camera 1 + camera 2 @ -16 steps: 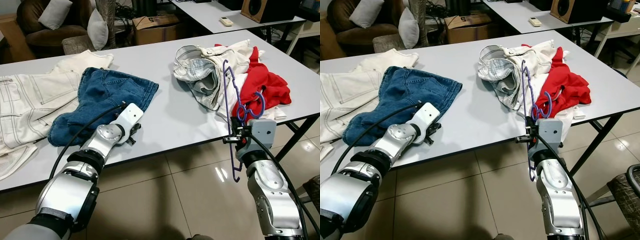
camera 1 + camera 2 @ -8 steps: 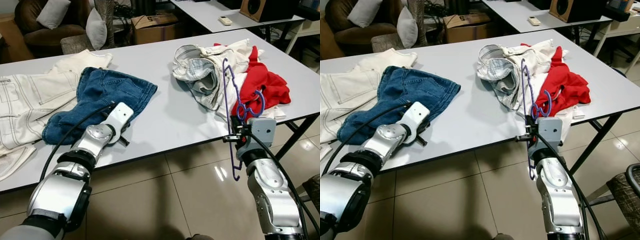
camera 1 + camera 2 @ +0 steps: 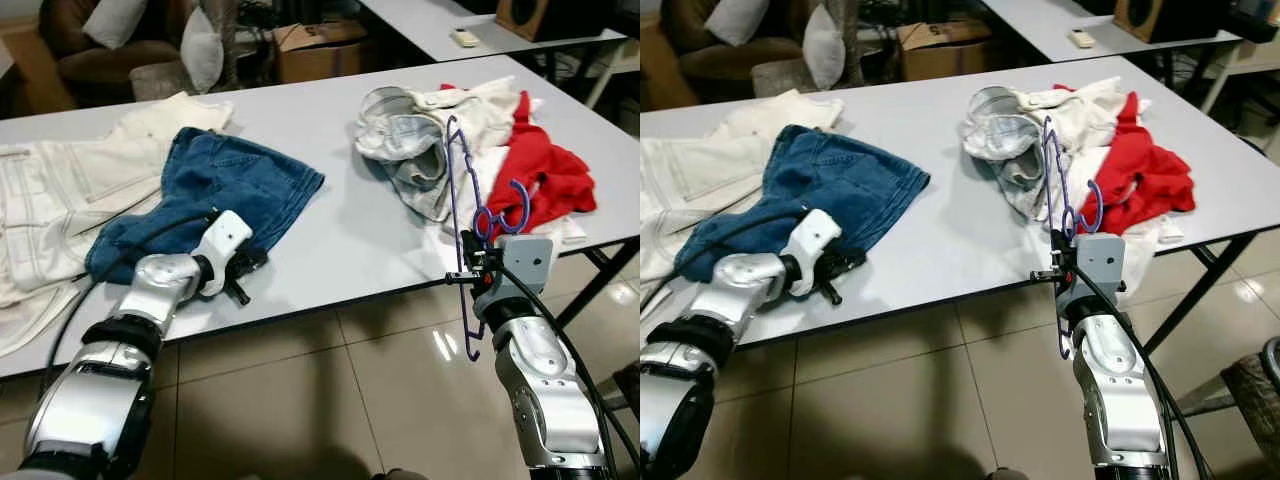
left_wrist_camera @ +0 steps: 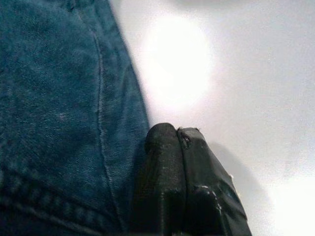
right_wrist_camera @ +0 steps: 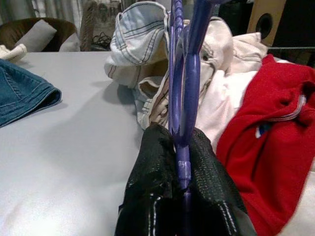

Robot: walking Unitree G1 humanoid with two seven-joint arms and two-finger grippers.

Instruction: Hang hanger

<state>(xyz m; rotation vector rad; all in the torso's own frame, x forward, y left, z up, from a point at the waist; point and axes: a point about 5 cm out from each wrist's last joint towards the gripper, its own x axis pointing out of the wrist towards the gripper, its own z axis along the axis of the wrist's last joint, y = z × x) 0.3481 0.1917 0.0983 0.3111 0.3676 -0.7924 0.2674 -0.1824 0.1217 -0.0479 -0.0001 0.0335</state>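
Observation:
A purple plastic hanger (image 3: 453, 190) stands upright at the table's front right edge, its hook (image 3: 512, 204) curling toward the red garment. My right gripper (image 3: 467, 266) is shut on the hanger's thin bar; in the right wrist view the black fingers (image 5: 157, 162) press on the purple hanger (image 5: 183, 73) from both sides. My left gripper (image 3: 239, 277) is shut and lies on the white table (image 3: 340, 240) against the near hem of the blue jeans (image 3: 235, 180). The left wrist view has the closed fingertips (image 4: 167, 162) beside the denim (image 4: 59, 98).
White trousers (image 3: 55, 190) spread over the table's left side. A heap of pale jeans (image 3: 405, 140), white cloth and a red garment (image 3: 550, 170) lies at the right. Beyond stand a cardboard box (image 3: 320, 45), a cushioned sofa and a second table. Tiled floor lies below the table edge.
My left gripper has slid left along the table toward the near hem of the blue jeans. The right gripper and hanger have held still. The camera has shifted slightly.

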